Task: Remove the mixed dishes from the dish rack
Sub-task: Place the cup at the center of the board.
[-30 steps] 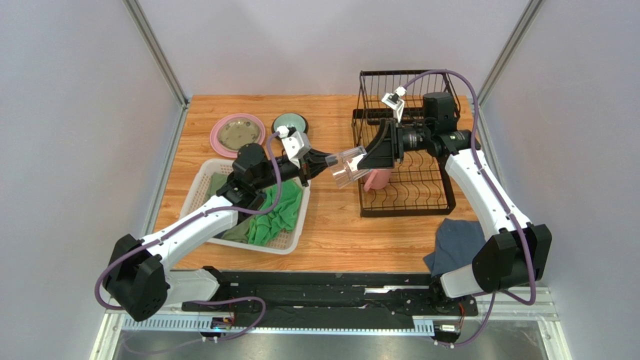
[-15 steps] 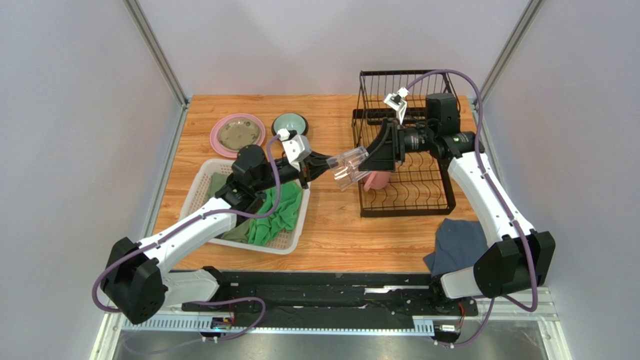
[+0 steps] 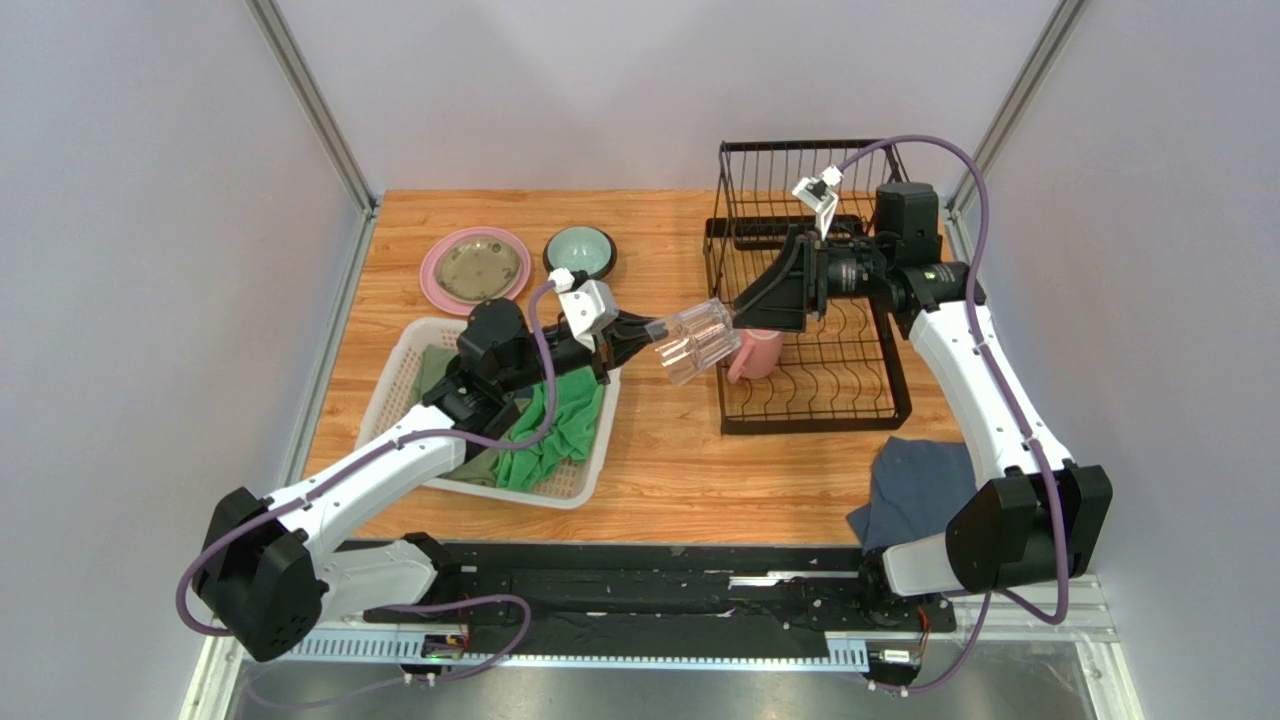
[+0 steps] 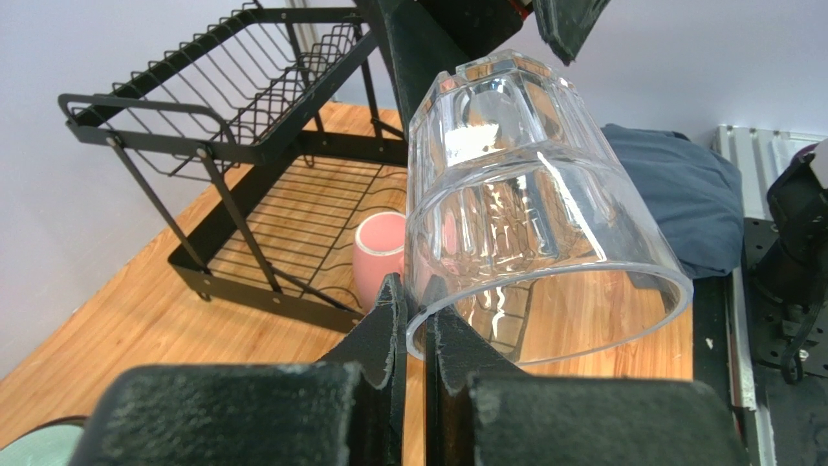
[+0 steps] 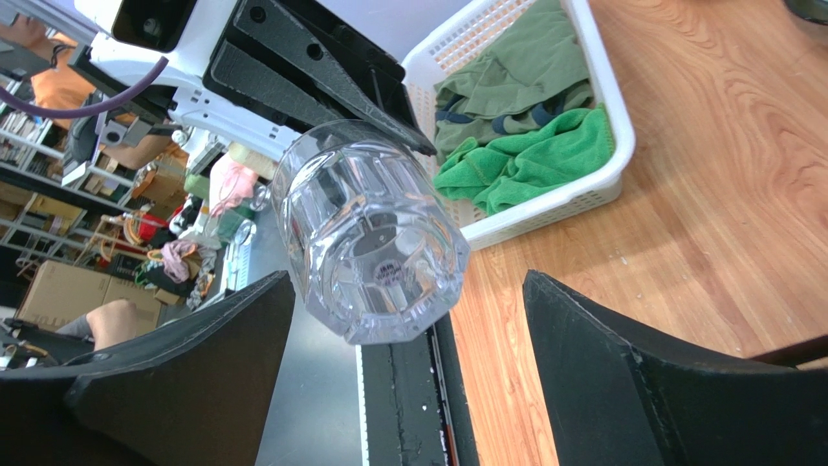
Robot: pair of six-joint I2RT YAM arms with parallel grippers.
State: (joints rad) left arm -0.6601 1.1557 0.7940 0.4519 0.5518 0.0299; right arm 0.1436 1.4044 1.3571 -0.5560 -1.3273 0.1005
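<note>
The clear glass cup [image 3: 694, 338] hangs on its side in the air between the white basket and the dish rack [image 3: 819, 398]. My left gripper [image 3: 649, 333] is shut on its rim, one finger inside and one outside, as the left wrist view [image 4: 416, 301] shows. My right gripper [image 3: 744, 315] is open, its fingers wide on either side of the cup's base [image 5: 369, 243] without touching it. A pink mug [image 3: 756, 354] stands on the rack's lower tray and also shows in the left wrist view [image 4: 381, 257]. The rack's upper shelf [image 4: 146, 141] looks bare.
A pink plate [image 3: 439, 270] with a brown-olive dish [image 3: 478, 267] on it and a teal bowl [image 3: 580, 248] sit at the back left. A white mesh basket [image 3: 394, 375] holds green cloths [image 3: 556, 428]. A blue-grey cloth [image 3: 917, 488] lies at the front right.
My right gripper has let go of the glass cup and drawn back only slightly to the right. The left gripper keeps the cup, which has tilted a little.
</note>
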